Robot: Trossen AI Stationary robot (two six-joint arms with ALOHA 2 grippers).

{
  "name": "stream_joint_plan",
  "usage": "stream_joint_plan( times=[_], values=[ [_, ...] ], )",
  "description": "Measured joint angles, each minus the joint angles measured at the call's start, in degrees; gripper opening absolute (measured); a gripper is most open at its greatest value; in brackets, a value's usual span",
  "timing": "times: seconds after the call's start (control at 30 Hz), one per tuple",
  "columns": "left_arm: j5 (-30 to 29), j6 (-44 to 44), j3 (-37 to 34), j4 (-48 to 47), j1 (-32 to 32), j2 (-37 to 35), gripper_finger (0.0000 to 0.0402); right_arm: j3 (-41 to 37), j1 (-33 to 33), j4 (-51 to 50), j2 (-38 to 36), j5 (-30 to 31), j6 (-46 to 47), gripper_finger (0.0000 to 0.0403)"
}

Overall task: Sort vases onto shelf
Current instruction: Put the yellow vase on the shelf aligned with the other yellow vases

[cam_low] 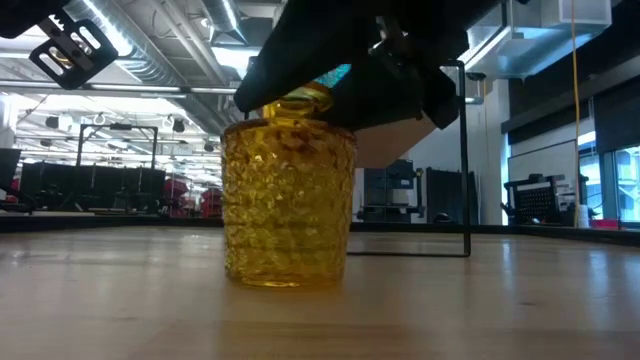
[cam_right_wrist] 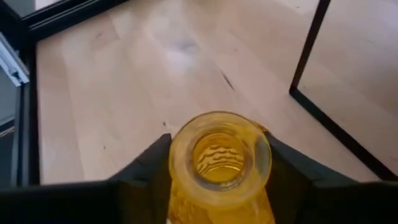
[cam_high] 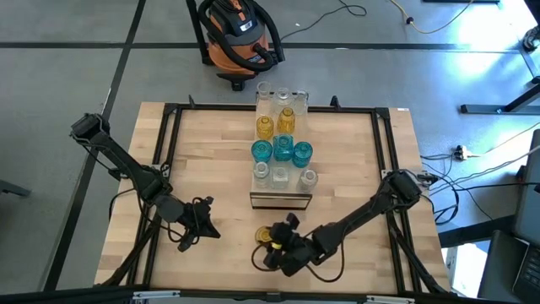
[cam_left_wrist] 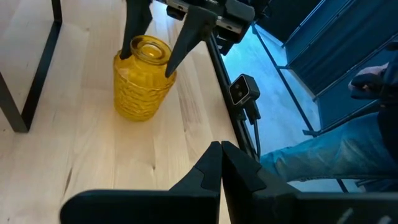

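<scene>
An amber-yellow vase (cam_high: pixel 270 236) (cam_low: pixel 288 205) stands upright on the table near its front edge, in front of the shelf (cam_high: pixel 281 201). My right gripper (cam_right_wrist: pixel 219 177) (cam_left_wrist: pixel 148 59) is closing around its neck. The long clear shelf carries several vases in rows: clear ones (cam_high: pixel 274 100) at the far end, then amber ones (cam_high: pixel 265 127), teal ones (cam_high: pixel 283 149), and clear ones (cam_high: pixel 281 177) nearest. My left gripper (cam_high: pixel 187 239) (cam_left_wrist: pixel 221 149) hovers shut and empty to the left of the amber vase. My right gripper has the amber vase's neck, just under the rim (cam_right_wrist: pixel 177 155), between its two fingers, one on each side. The fingers (cam_left_wrist: pixel 180 46) slant down onto it from the table's right side. The vase stays upright with its base (cam_low: pixel 288 278) on the table.
A black metal frame (cam_high: pixel 169 143) runs around the tabletop; one post (cam_low: pixel 465 160) stands behind the vase. A small camera (cam_left_wrist: pixel 242 90) sits at the near edge. An orange shop vacuum (cam_high: pixel 240 34) stands on the floor beyond the far edge. A person's leg (cam_left_wrist: pixel 329 155) is near the table.
</scene>
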Motion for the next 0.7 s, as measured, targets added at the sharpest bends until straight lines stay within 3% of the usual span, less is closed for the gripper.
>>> stream_joint_plan(
  times=[0.1,0.4,0.53,0.7],
  values=[
    [0.00,0.00,0.00,-0.08,0.02,0.00,0.0000,0.08,-0.33,0.07,0.04,-2.16,0.15,0.0141],
    [0.00,0.00,0.00,-0.19,0.02,0.00,0.0000,0.14,0.80,-4.22,-1.81,-3.34,11.81,0.0141],
    [-0.63,0.00,0.00,-0.19,0.25,0.00,0.0000,3.25,4.12,-16.01,-3.09,-3.14,19.80,0.0141],
    [-0.59,1.42,0.00,-0.21,1.63,0.00,0.0000,11.48,9.96,-38.91,-3.67,0.37,33.65,0.0141]
  ],
)
